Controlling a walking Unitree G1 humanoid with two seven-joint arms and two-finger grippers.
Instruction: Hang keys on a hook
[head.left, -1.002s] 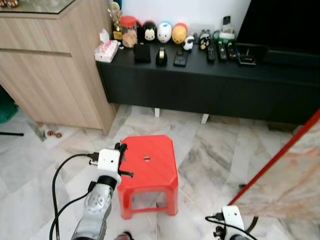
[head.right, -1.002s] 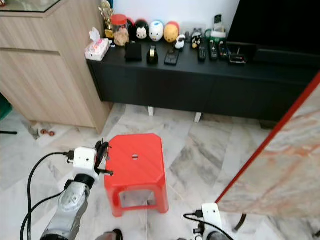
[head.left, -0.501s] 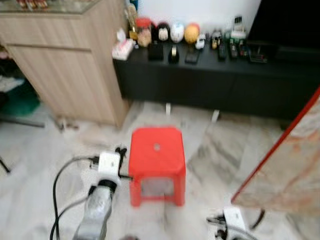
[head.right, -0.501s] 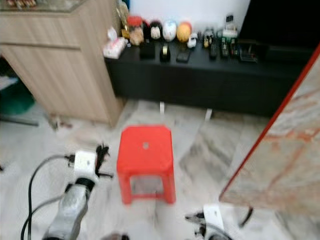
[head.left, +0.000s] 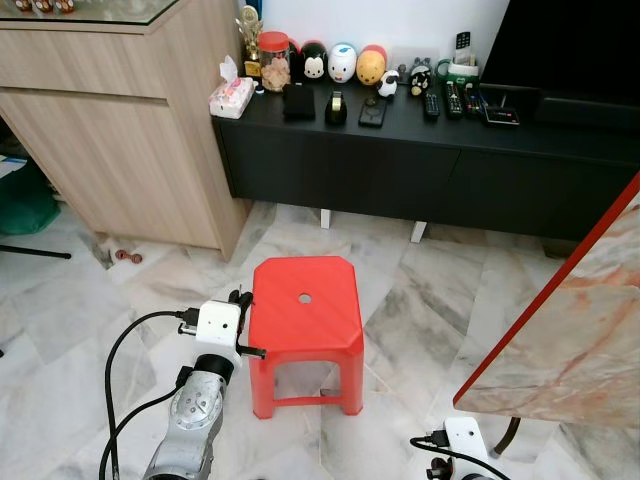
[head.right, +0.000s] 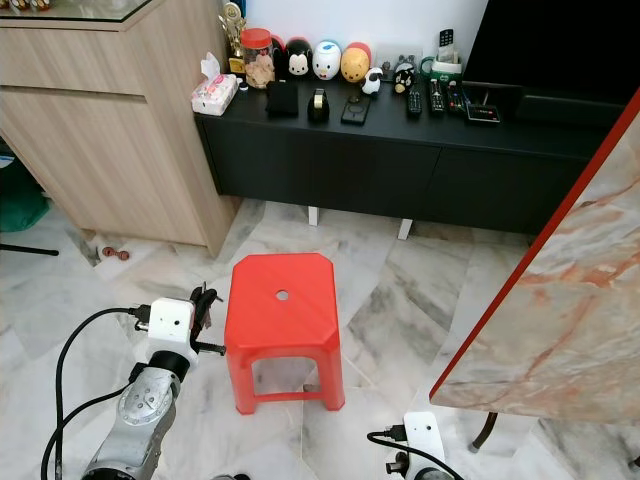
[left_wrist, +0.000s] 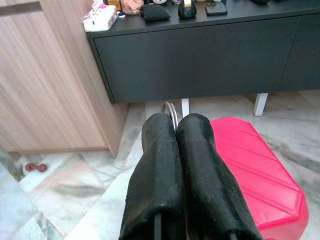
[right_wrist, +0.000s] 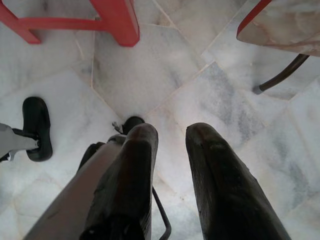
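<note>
Left gripper clamped on key ring – beside red stool, right gripper parted, no legible writing.

The keys show only as a thin silver metal ring protruding from between the tips of the left gripper, whose two black fingers are pressed together on it. The ring stands roughly upright above the fingertips. Individual keys cannot be made out. The gripper holds them beside the red stool.
</note>
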